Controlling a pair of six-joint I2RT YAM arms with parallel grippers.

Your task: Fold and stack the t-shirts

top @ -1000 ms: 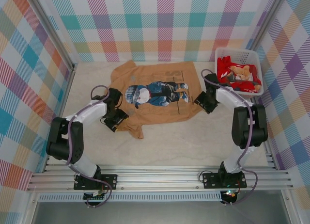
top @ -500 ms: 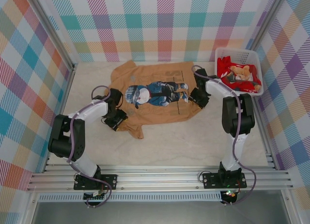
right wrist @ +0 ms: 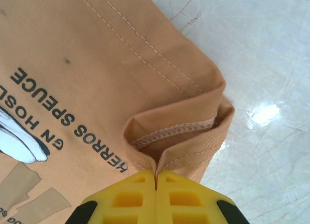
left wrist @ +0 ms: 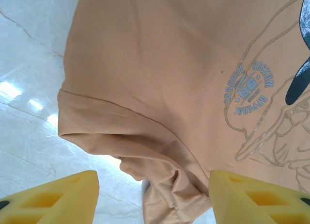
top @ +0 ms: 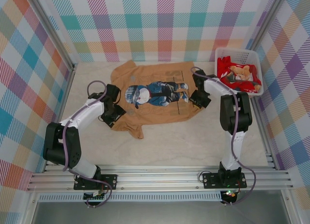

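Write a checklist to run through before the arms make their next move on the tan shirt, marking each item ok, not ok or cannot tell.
1. Right jaws shut on the tan shirt at its hem corner: ok, cloth is pinched between them.
2. Left jaws gripping the sleeve: not ok, they stand open on either side of it.
3. Sleeve lying smooth: not ok, it is bunched.
4. Shirt spread print up on the table: ok.
5. Number of cloth layers the right jaws hold: cannot tell.
6. Basket apart from the shirt: ok.
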